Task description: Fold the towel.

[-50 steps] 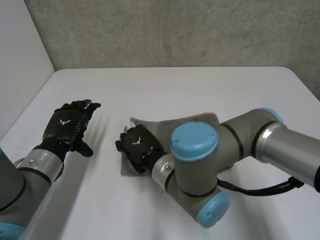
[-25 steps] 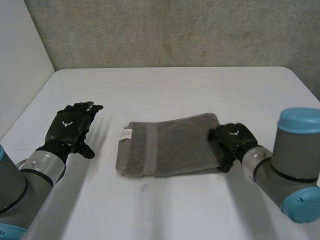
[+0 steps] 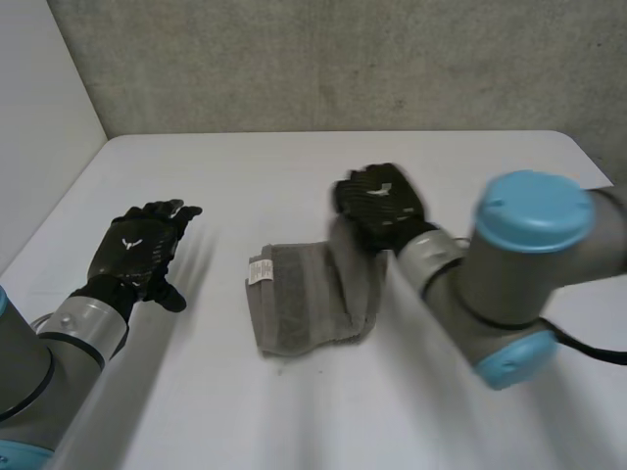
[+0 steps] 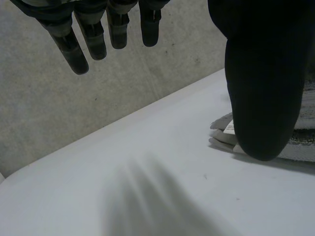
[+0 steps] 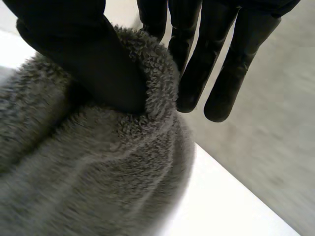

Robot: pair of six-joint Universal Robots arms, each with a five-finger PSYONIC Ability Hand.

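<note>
The right hand (image 5: 88,59) is pinching a fluffy grey towel's (image 5: 98,172) edge between thumb and straight fingers (image 5: 221,59), the cloth bunching under its palm above a white desk (image 5: 231,211).

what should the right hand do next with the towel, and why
Probably carry the pinched edge across to the label end of the towel and lay it down. The right hand pinches that edge between thumb and fingers, raised above the middle, so the fold looks only half over. The left hand is open, apart from the towel.

Fuzzy grey terry-cloth towel (image 3: 312,299)
</note>
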